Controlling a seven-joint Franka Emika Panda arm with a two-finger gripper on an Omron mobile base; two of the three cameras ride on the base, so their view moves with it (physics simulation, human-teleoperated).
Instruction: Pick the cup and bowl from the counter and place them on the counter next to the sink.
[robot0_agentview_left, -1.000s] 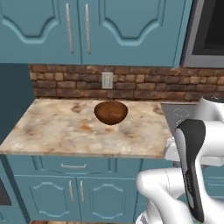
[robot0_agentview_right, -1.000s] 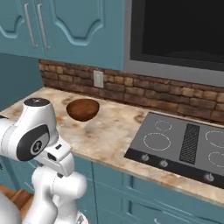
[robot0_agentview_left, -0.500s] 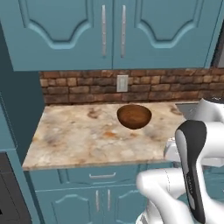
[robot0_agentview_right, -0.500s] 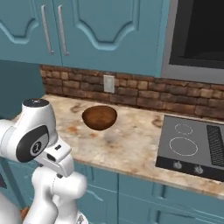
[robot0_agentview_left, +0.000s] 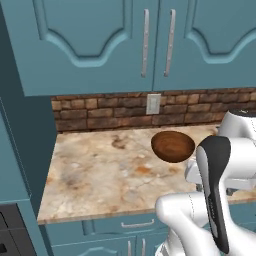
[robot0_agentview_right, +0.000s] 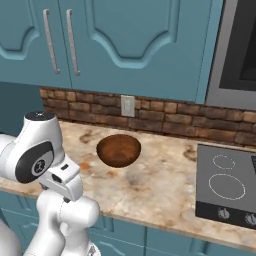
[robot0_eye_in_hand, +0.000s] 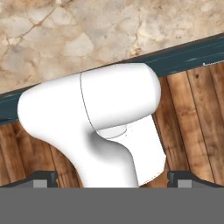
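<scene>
The dark-brown wooden bowl (robot0_agentview_left: 172, 146) (robot0_agentview_right: 118, 149) stands upright on the beige marbled counter (robot0_agentview_left: 100, 175) (robot0_agentview_right: 165, 185), toward the brick back wall. The cup and the sink are out of view. My arm is folded close to the base in front of the counter's edge, well short of the bowl. In the hand view my gripper (robot0_eye_in_hand: 112, 178) points down past the counter edge (robot0_eye_in_hand: 183, 54) at the wooden floor. Its two dark fingertips (robot0_eye_in_hand: 41, 178) stand far apart, open, and hold nothing.
A black stovetop (robot0_agentview_right: 230, 187) is set into the counter to the right of the bowl, under a microwave (robot0_agentview_right: 240, 50). A wall outlet (robot0_agentview_left: 153, 104) sits behind the bowl. A tall teal cabinet side (robot0_agentview_left: 25, 150) bounds the counter's left end. Upper cabinets (robot0_agentview_left: 150, 40) hang above.
The whole picture has shifted right and come closer in both base views, so the base has driven left along the counter. The bowl keeps its place on the counter. The gripper stays open.
</scene>
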